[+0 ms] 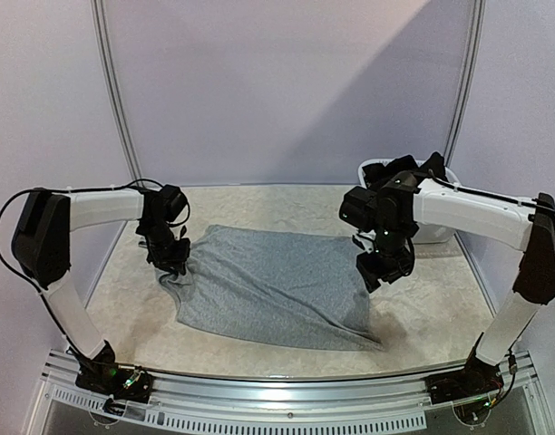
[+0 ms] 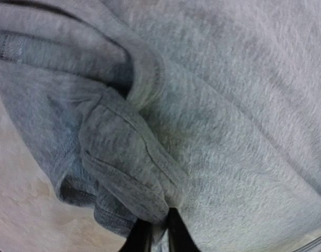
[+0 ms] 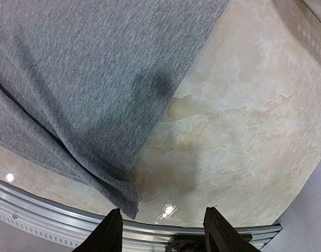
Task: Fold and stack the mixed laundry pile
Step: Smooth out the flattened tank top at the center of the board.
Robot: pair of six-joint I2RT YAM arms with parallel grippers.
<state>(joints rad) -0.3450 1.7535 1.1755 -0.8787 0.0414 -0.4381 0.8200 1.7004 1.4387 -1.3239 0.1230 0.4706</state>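
A light grey sleeveless top [image 1: 277,285] lies spread flat across the middle of the table. My left gripper [image 1: 175,265] is down at its bunched left edge. In the left wrist view the two black fingers [image 2: 141,237] stand almost together, pinching a hemmed fold of the grey top [image 2: 228,105]. My right gripper [image 1: 377,272] hovers above the top's right edge. It is open, with mostly bare table [image 3: 244,105] between its fingers [image 3: 112,231]. The grey top's corner [image 3: 124,194] shows just inside the left one. A black garment [image 1: 406,166] sits heaped in the basket.
A white laundry basket [image 1: 436,234] stands at the back right, behind my right arm. A metal rail [image 1: 287,390] runs along the table's near edge. Pale walls close in the back and sides.
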